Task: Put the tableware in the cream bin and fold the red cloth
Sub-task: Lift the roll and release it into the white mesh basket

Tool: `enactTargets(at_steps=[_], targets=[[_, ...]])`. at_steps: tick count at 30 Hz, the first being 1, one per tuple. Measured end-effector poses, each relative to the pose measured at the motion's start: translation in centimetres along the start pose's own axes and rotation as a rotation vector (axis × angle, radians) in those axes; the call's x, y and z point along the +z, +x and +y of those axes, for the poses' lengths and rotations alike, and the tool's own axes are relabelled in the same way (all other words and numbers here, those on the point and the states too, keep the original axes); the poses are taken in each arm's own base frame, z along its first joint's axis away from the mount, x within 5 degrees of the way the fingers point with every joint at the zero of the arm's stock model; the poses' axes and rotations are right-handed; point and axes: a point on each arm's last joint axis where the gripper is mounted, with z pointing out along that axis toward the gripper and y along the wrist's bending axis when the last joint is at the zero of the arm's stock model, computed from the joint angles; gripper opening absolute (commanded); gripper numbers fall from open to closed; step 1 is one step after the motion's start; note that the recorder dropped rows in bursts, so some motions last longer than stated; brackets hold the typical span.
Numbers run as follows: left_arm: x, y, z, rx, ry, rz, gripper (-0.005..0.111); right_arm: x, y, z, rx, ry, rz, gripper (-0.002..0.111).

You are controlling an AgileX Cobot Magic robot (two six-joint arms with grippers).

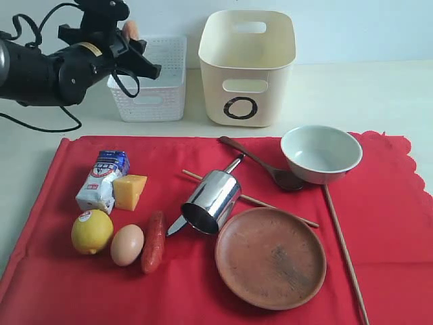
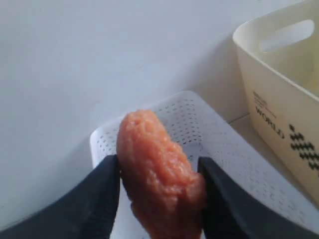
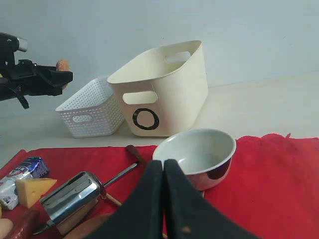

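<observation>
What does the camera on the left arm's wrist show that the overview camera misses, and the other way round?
Only the left wrist view: a close look at the lumpy orange-pink food piece clamped in the left claw, plus "WORLD" lettering on the bin's side.
Only the exterior view: the bright red fabric cloth, round brown plate, pale grey-green bowl, shiny steel cup, yellow lemon and brown egg.
Both: the white perforated plastic basket, the tall cream plastic bin, and that claw, seen from afar in the exterior view.
</observation>
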Motion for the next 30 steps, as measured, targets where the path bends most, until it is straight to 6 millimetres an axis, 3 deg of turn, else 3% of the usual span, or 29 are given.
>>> enactTargets(at_steps=[4, 14, 17, 21, 24, 30], targets=[[0.6, 1.3, 0.5, -0.049, -0.020, 0.011, 0.000, 0.0, 0.0, 0.0, 0.000, 0.000, 0.004, 0.000], [3.0, 1.6, 0.0, -0.126, 0.044, 0.142, 0.002, 0.0, 0.1, 0.0, 0.000, 0.000, 0.006, 0.000], [3.3, 1.6, -0.2, -0.131, 0.059, 0.173, 0.016, 0.0, 0.1, 0.0, 0.000, 0.000, 0.006, 0.000], [3.6, 1.7, -0.3, -0.140, 0.069, 0.197, 0.051, 0.0, 0.1, 0.0, 0.000, 0.000, 0.006, 0.000], [3.7, 1.8, -0.3, -0.155, 0.068, 0.207, 0.066, 0.0, 0.1, 0.0, 0.000, 0.000, 0.006, 0.000], [3.9, 1.6, -0.3, -0.177, 0.061, 0.204, 0.075, 0.0, 0.1, 0.0, 0.000, 0.000, 0.006, 0.000]])
